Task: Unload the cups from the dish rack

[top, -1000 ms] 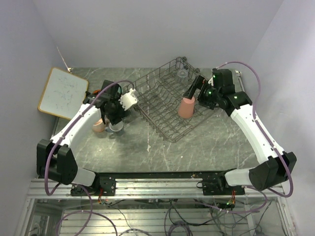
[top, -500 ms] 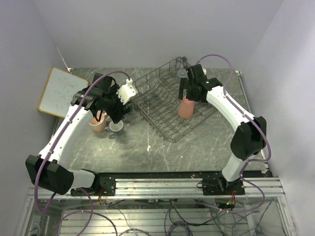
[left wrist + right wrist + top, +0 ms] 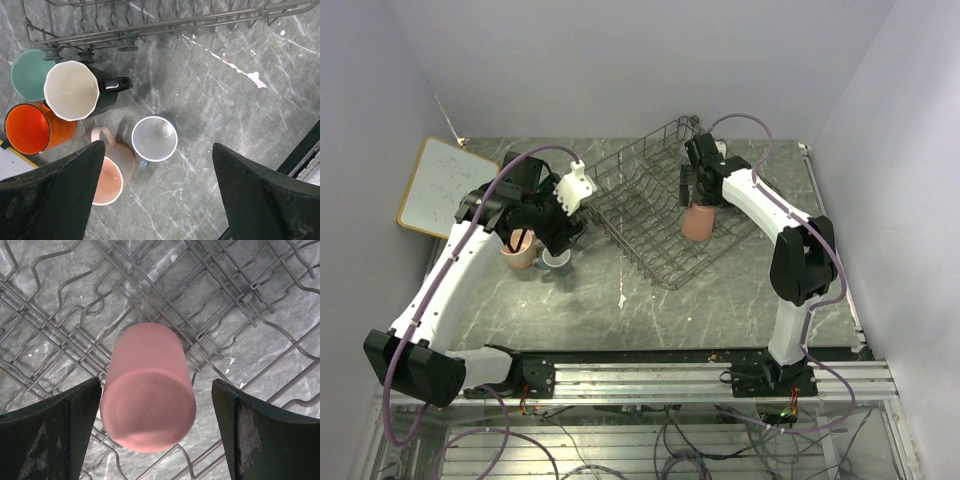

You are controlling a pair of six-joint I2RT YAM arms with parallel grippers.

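Grey marble tabletop [image 3: 720, 290] is carrying the dish rack [image 3: 248, 296], where the right gripper [image 3: 156, 440] is hovering, jaws apart, straddling the upturned pink tumbler [image 3: 147, 390] right below it, risking snagging wire or tipping it if closing off-centre; left gripper [image 3: 155, 170] is gaping over unloaded cups [image 3: 71, 90].

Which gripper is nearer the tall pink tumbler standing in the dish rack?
Right. The right gripper hangs directly over the tumbler, open fingers on either side; the left gripper is outside the dish rack, above the cups on the table.
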